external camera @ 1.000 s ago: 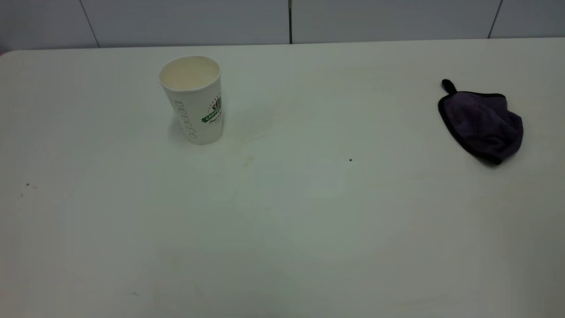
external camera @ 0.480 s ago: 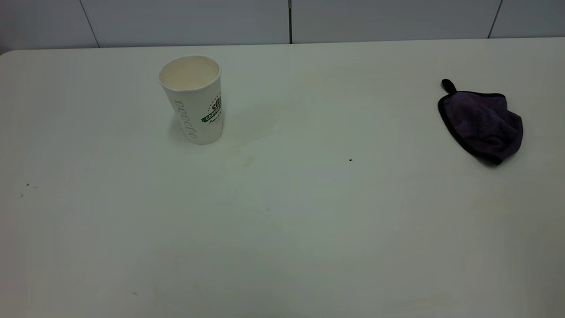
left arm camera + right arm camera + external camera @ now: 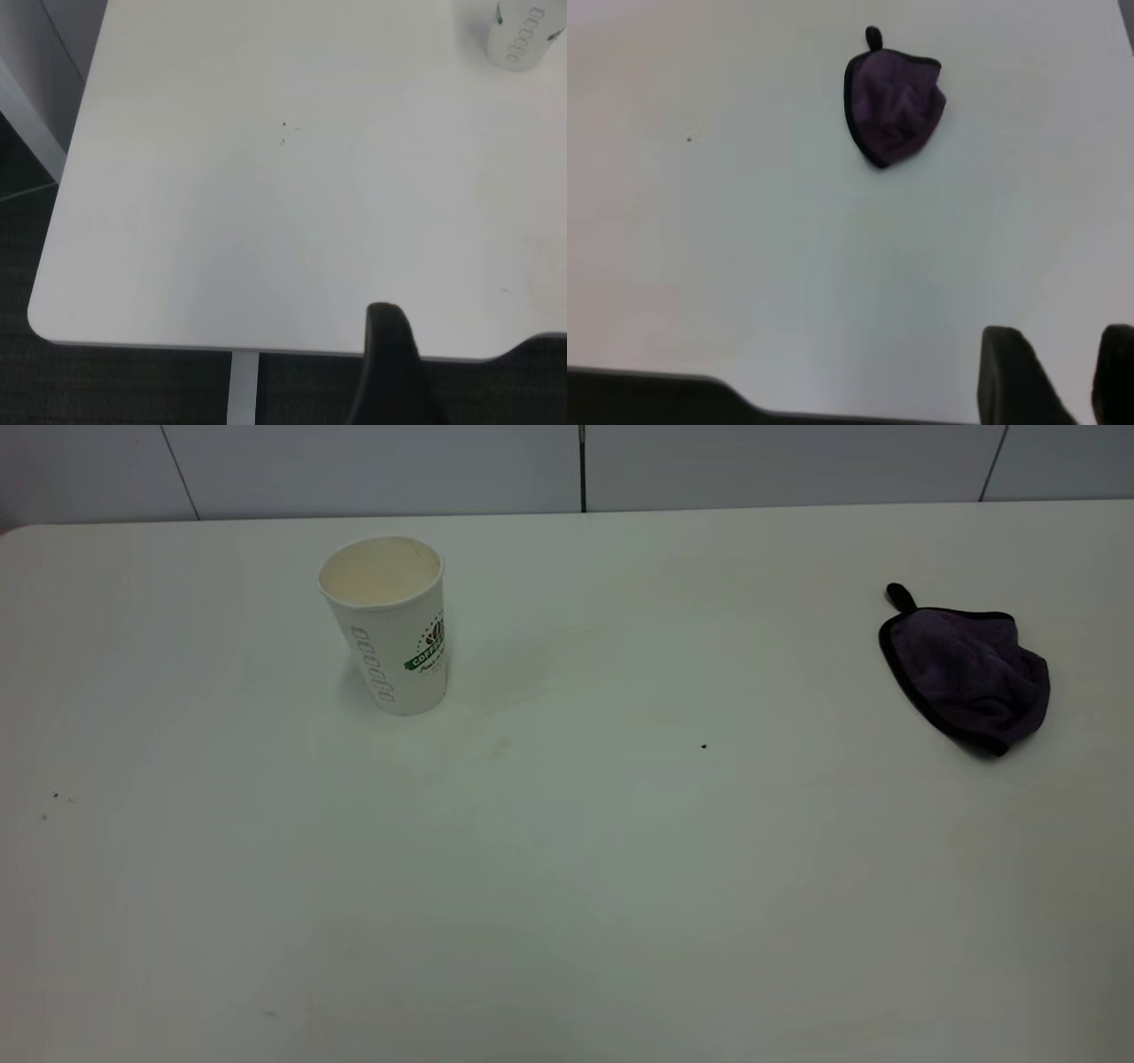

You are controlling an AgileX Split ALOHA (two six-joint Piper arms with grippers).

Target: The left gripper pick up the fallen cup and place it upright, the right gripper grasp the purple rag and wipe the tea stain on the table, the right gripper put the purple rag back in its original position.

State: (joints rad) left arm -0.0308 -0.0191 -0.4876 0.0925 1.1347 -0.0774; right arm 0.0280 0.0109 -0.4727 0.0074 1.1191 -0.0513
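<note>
In the exterior view, the tall white paper cup with a green coffee logo (image 3: 390,624) stood upright toward the left rear of the plain white desk (image 3: 620,886), and the crumpled purple rag with black trim (image 3: 967,671) lay well apart at the right. A faint yellowish smear (image 3: 496,746) showed near the cup's foot. Neither arm appeared here, so the broad middle and front of the desk lay open. Judging from this, the task looked nearly done; the main risk was a light, empty cup tipping if any arm swept back past it.

In the left wrist view, one black finger of the left claw (image 3: 390,367) hung over the desk's near edge, close to a rounded corner; whether that claw was open or closed could not be told. The cup's base sat far off.

In the right wrist view, the right claw (image 3: 1063,376) showed two dark fingers standing apart, holding nothing, by the desk's edge, with the rag well away.
</note>
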